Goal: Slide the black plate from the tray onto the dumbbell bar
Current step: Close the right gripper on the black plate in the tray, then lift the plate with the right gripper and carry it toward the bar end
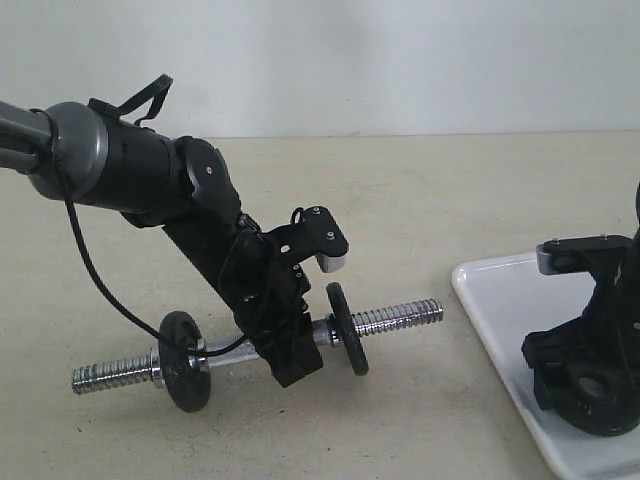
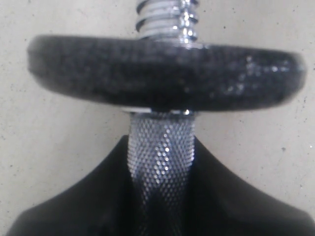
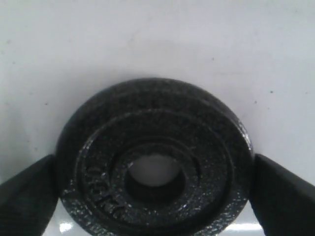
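The dumbbell bar (image 1: 400, 318) lies across the beige table, with one black disc (image 1: 185, 362) near its left end and another (image 1: 347, 328) right of centre. My left gripper (image 1: 295, 350) is shut on the bar's knurled middle (image 2: 161, 147), just behind a disc (image 2: 162, 73). The black plate (image 3: 157, 113) lies flat on the white tray (image 3: 147, 39) at the right. Around it sits my right gripper (image 3: 155, 196), a finger (image 3: 27, 196) pressed against each side of the rim. From outside, the right gripper (image 1: 585, 375) hides most of that plate (image 1: 605, 418).
The tray (image 1: 490, 300) stands at the table's right edge, a short gap from the bar's threaded right end. The other threaded end (image 1: 110, 376) pokes out at the left. A black cable hangs from the left arm beside the left disc.
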`<move>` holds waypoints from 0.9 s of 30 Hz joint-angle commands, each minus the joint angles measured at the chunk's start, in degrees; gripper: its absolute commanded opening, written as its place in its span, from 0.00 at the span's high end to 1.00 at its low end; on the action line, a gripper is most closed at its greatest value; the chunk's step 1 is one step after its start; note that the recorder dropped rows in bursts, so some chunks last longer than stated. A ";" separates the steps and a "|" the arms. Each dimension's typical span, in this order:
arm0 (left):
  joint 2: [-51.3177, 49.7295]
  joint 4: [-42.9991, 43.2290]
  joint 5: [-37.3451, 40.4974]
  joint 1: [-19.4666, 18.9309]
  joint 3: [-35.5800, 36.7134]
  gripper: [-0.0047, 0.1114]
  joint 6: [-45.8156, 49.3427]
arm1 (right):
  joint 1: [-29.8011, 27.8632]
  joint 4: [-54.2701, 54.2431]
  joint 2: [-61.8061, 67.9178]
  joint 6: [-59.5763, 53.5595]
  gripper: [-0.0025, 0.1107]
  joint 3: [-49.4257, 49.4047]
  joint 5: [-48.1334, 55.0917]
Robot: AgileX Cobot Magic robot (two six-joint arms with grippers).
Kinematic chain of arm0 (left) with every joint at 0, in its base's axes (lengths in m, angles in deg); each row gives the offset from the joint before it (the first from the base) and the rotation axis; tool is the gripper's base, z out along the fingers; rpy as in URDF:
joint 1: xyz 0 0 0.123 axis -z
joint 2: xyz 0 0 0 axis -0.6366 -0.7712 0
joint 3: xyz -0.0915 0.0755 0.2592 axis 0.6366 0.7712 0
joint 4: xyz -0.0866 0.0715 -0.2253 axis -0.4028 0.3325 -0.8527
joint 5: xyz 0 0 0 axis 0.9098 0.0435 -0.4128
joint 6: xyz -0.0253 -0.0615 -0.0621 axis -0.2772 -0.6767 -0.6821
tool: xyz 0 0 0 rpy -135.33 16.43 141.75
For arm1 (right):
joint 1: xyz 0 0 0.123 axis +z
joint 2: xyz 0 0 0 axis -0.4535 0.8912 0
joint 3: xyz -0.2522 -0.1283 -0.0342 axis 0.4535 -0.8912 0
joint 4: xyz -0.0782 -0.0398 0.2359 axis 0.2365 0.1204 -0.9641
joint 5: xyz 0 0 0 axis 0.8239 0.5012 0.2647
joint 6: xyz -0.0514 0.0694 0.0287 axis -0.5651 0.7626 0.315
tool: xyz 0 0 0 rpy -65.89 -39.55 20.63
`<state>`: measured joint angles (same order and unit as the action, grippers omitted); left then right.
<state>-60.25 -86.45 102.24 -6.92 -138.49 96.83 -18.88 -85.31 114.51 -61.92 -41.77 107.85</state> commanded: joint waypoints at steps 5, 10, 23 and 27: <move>-1.78 2.28 1.92 0.01 1.34 0.89 0.09 | -0.17 -0.01 0.20 -0.46 0.17 0.12 -0.37; -1.78 2.28 1.78 0.01 1.34 0.89 0.09 | -0.17 -0.01 0.20 0.30 0.39 0.12 -1.81; 0.32 5.55 2.48 0.01 1.34 0.92 0.52 | -0.17 -2.60 0.20 -3.17 0.98 0.21 -3.13; 1.97 5.41 2.98 0.01 1.34 0.92 0.52 | -0.17 -17.26 0.09 -16.77 0.98 1.91 -1.63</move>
<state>-59.26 -84.16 102.69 -6.82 -137.96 96.92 -18.98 -91.98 114.51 -69.52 -41.03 106.51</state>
